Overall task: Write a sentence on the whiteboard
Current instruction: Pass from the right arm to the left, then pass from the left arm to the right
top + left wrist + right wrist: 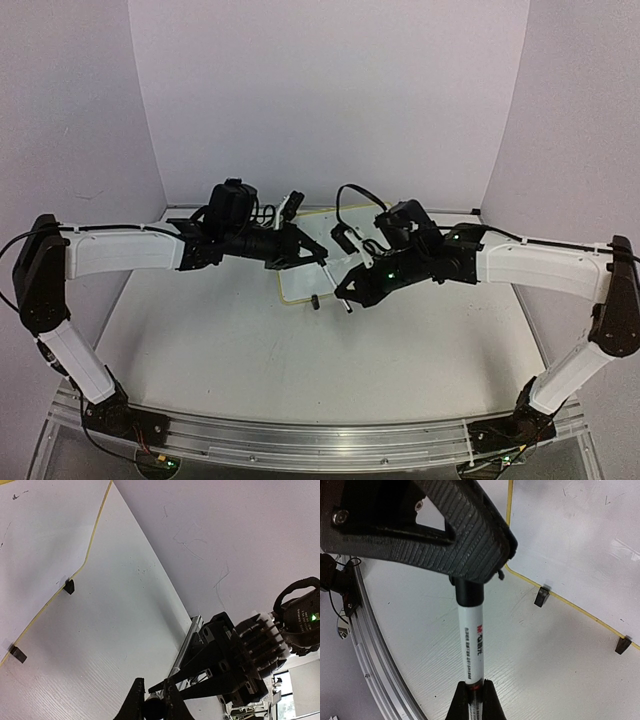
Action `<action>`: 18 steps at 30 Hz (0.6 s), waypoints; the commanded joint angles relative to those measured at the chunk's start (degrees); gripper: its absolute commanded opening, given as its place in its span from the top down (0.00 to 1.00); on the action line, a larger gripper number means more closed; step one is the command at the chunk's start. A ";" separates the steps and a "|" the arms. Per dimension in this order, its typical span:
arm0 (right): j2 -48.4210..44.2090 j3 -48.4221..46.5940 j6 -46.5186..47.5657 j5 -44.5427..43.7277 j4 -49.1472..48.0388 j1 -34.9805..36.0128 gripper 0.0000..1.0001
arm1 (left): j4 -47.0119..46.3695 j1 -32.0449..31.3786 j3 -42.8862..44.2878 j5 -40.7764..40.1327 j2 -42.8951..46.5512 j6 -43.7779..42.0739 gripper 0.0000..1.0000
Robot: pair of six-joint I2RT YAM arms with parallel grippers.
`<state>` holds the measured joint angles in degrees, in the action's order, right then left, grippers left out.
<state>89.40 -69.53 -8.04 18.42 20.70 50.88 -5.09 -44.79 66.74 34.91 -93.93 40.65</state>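
White tabletop (200,340) carries everything, and the whiteboard (298,284) sits on its far half, about midway between the left and right edges and close to the far edge. Both arms cover much of it from above, so I cannot tell whether it lies flat or leans on a stand. Its pale yellow rim (510,530) and two black clip feet (541,596) face the near side.

No sentence can be read on the board. The parts that show in the wrist views are blank apart from faint smudges and a small dark fleck. By that measure the writing has not begun and all of it is left to do.

The work in hand looks like preparation. The right end effector (472,696) is clenched on the white barrel of a marker (471,640), held over the bare surface just in front of the board's near rim. The black cap (468,592) is on the pen. The left end effector (152,695) appears closed around that cap, with a ribbed finger pressed against it. My reading is that the cap must come off before the tip can touch the board.

Around them the surface is a faintly grained white with no other loose items in sight. An aluminium rail (320,440) runs along the near edge where the arm bases are bolted. Plain pale lilac walls (330,100) close in the far side and both flanks, with thin scuff lines on one of them.
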 commanded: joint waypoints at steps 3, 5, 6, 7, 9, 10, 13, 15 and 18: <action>-5.22 3.36 -8.08 -5.20 -11.03 -0.15 0.45 | -10.09 0.29 -2.49 -0.77 2.47 4.64 1.00; -6.61 5.77 -11.04 -6.40 -15.71 -0.28 0.34 | -13.28 0.48 -3.18 -1.74 3.25 6.02 1.00; -7.41 7.27 -12.90 -6.66 -18.45 -0.53 0.30 | -15.34 0.63 -3.49 -2.12 3.75 6.51 1.00; -8.17 8.62 -14.90 -6.34 -21.11 -1.01 0.28 | -17.56 0.86 -3.89 -2.39 4.24 7.18 1.00; -9.57 11.58 -19.48 -4.22 -28.43 -2.44 0.24 | -22.87 1.42 -4.97 -2.72 5.17 9.06 1.00; -10.14 13.68 -22.61 -2.14 -33.59 -3.35 0.22 | -26.57 1.76 -5.79 -2.88 5.60 10.17 1.00; -10.74 17.93 -30.57 2.82 -47.48 -5.16 0.20 | -38.30 2.90 -7.93 -2.45 5.76 14.80 1.00; -10.74 19.07 -33.40 4.43 -53.35 -5.62 0.20 | -45.28 3.58 -8.95 -2.32 5.33 18.42 1.00; -10.42 20.18 -36.22 6.07 -60.51 -5.75 0.21 | -53.75 4.14 -9.83 -2.76 4.01 22.20 1.00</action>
<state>79.81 -50.30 -35.79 19.89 -20.75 45.11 -39.65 -41.47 58.03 32.78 -90.63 55.50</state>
